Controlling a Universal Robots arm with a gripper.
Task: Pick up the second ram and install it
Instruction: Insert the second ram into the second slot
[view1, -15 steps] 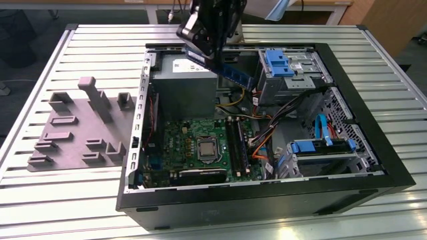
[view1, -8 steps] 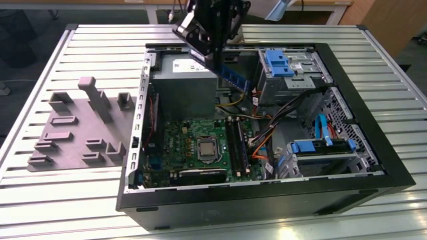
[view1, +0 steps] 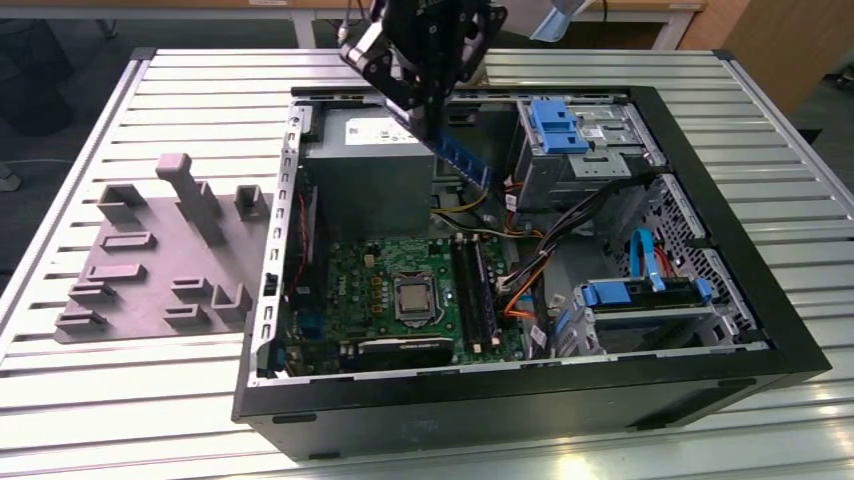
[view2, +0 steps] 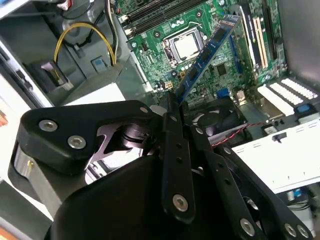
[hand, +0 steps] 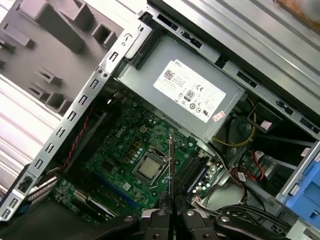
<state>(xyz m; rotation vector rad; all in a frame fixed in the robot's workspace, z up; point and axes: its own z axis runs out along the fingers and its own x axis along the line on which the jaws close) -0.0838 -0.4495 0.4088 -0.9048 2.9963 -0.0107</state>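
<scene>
The second ram (view1: 462, 160) is a narrow blue-green stick that hangs tilted above the open computer case, over the power supply's edge. My gripper (view1: 430, 125) is shut on its upper end. In the second wrist view the ram (view2: 207, 50) juts out from between the black fingers (view2: 172, 125) over the green motherboard (view2: 227, 70). The first wrist view shows the ram (hand: 171, 165) edge-on, held by the gripper (hand: 171, 212) above the silver chip (hand: 150, 168). The long dark memory slots (view1: 474, 290) lie on the motherboard (view1: 354, 270), below the ram and nearer the camera.
The black case wall (view1: 534, 385) surrounds the motherboard. A grey power supply (view1: 367, 175) sits at the back, with blue drive brackets (view1: 561, 125) and loose cables (view1: 527, 270) on the exterior view's right. A grey plastic tray (view1: 160, 250) with raised blocks lies on the slatted table.
</scene>
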